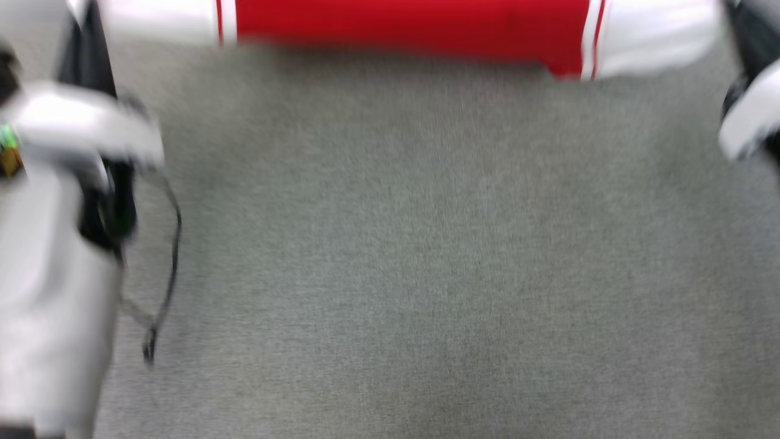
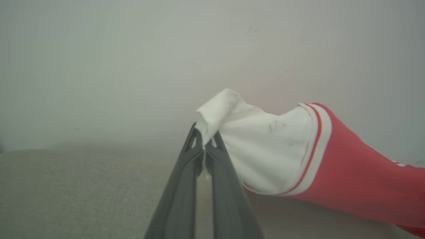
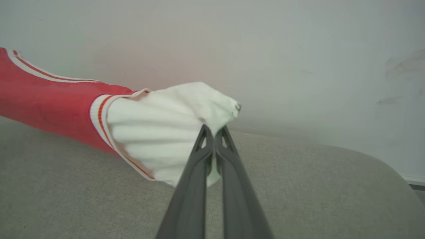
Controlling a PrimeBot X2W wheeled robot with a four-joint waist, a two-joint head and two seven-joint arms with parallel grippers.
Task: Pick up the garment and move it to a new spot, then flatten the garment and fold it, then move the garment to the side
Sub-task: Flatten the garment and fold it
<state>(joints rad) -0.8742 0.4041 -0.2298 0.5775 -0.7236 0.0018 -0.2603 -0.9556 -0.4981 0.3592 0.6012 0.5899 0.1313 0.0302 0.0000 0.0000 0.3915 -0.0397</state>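
Stretching sideways across the top of the blurred head view, the bright red soft-fabric shirt with white, red-striped sleeves is spanning the far part of the grey woven surface. Wrist views are adding the grips: the left gripper is pinching one white sleeve tip, jaws closed tight on it, while the right gripper is clamping the other sleeve likewise

Grey fabric surface, pale wall behind

blur: whole head view | garment: top cut off | cable: smeared
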